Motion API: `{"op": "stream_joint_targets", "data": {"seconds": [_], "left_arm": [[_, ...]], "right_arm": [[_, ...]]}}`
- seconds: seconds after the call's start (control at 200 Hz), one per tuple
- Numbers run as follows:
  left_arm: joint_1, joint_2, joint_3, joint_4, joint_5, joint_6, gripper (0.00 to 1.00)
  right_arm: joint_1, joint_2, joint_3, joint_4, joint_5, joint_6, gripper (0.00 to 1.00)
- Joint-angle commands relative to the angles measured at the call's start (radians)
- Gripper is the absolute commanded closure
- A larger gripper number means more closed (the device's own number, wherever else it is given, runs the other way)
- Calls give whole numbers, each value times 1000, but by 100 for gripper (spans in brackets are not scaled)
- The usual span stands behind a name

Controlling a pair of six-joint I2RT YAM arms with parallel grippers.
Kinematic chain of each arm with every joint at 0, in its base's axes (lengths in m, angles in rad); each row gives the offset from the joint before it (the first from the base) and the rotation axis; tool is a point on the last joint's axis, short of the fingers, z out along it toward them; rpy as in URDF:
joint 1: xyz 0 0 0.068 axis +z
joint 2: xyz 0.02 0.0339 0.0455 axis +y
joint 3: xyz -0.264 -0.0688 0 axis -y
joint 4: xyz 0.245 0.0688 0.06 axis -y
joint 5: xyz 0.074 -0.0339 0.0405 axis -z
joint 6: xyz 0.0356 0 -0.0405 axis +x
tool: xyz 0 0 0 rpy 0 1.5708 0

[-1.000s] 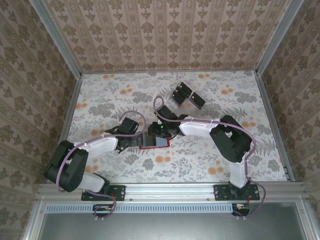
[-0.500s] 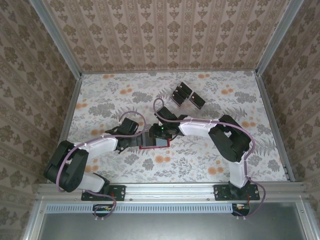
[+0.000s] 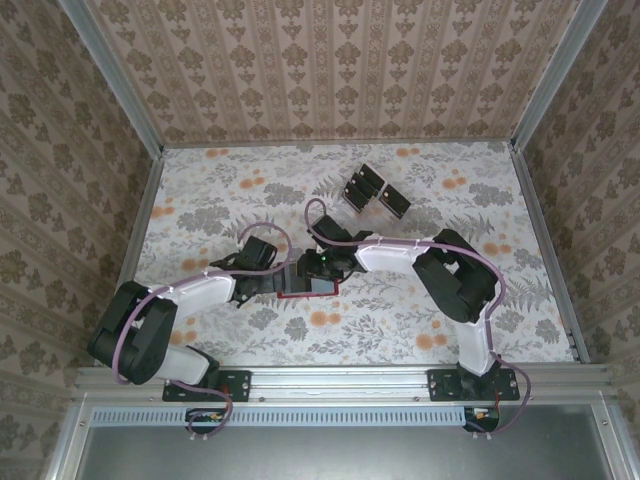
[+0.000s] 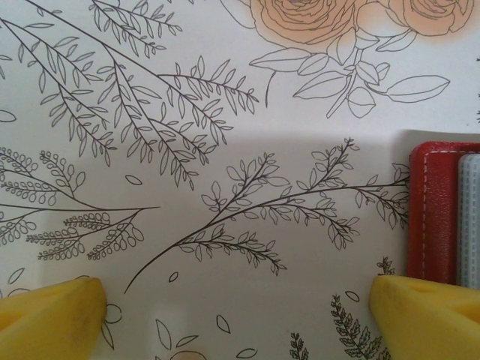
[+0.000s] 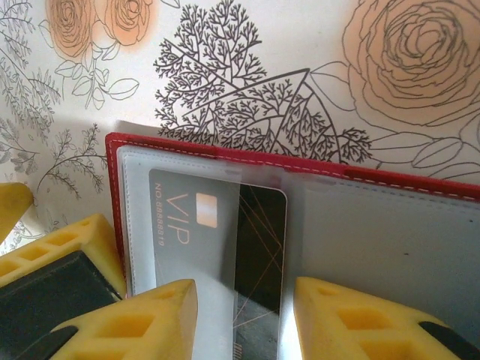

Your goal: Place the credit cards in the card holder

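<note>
Right wrist view shows your right hand (image 5: 245, 296) partly open astride a black credit card (image 5: 217, 240), which lies half under the clear pocket (image 5: 187, 187) of the open card holder (image 5: 390, 178), so you look mid-insertion. Your left hand (image 4: 232, 311) is spread wide just beside the holder's red edge. Next, I judge, push this card fully home, then fetch another from the other credit cards (image 3: 376, 190) well beyond the holder.

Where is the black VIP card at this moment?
In the right wrist view, the VIP card lies partly inside the left clear pocket of the red card holder, between the fingertips of the right gripper.
</note>
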Motion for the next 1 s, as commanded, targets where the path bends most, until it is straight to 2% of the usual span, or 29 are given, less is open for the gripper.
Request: {"op": "stream_joint_targets", "data": {"seconds": [0.0,0.145,0.62,0.89,0.995], "left_arm": [[-11,33,-35,55,84,-28,0],[-11,35,-39,61,87,-30,0],[-20,15,-61,77,93,-43,0],[-10,-80,-49,12,72,-46,0],[9,-129,-41,-26,69,-49,0]], "right_arm": [[16,30,28,-15,-17,0,62],[25,33,41,-9,-25,7,65],[53,80,98,-7,-56,25,63],[47,27,82,-51,-17,-3,48],[41,-6,64,-71,6,-20,46]]}}
